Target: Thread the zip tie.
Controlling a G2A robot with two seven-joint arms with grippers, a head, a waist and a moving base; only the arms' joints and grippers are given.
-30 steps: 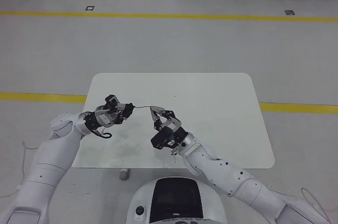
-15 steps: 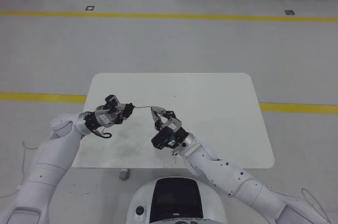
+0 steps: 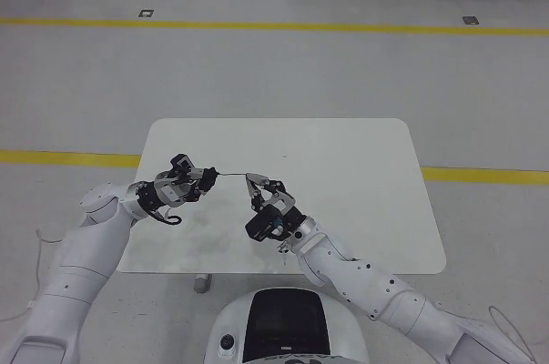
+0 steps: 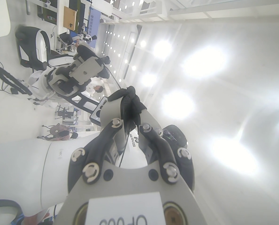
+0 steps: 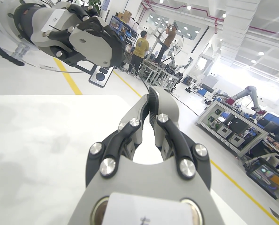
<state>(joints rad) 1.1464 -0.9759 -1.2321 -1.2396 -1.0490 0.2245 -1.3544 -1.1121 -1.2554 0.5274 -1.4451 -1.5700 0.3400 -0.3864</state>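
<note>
my left hand (image 3: 209,176) and right hand (image 3: 255,182) both pinch the zip tie (image 3: 233,174), stretched lengthwise between them above the tabletop (image 3: 347,155).

White table (image 3: 347,182); yellow floor line (image 3: 55,156) beyond.
</note>
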